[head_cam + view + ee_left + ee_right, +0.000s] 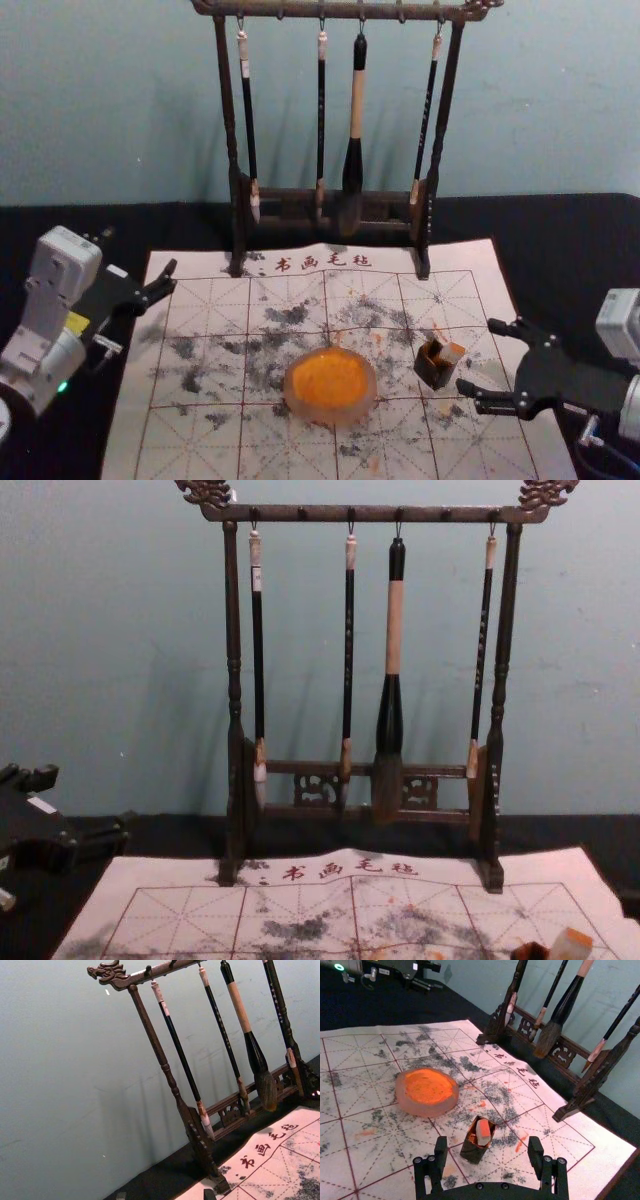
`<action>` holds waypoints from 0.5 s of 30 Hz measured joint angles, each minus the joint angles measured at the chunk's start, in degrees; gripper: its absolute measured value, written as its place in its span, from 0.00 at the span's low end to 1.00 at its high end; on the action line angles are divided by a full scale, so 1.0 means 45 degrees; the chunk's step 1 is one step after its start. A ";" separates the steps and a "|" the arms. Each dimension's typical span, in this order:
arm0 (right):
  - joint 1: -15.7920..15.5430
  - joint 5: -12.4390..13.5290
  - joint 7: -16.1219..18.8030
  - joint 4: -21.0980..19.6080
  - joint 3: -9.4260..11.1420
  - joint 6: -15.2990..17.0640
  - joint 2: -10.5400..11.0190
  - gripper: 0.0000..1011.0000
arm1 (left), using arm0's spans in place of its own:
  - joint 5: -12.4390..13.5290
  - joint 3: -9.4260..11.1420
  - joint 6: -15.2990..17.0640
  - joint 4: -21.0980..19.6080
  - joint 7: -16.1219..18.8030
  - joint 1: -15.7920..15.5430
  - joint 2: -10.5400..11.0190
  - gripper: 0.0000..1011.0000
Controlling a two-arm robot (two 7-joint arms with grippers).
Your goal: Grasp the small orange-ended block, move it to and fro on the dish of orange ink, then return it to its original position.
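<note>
One wide-spread right hand (477,356) faces the orange-ended block (483,1132), tilted in its dark box (472,1153) near the ink dish (426,1108), so centre on the exposed end and close gently, clear of the rim, the spread left hand (91,797) parked by the mat's left edge
</note>
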 joint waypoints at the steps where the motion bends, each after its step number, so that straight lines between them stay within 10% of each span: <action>1: 0.0128 -0.0082 0.0064 0.0147 -0.0026 0.0011 -0.0108 0.99 | 0.0000 0.0000 0.0000 0.0000 0.0000 0.0000 0.0000 0.99; 15: 0.0588 -0.0546 0.0331 0.0626 -0.0018 0.0192 -0.0647 0.99 | 0.0000 0.0000 0.0000 -0.0001 -0.0001 0.0000 0.0000 0.99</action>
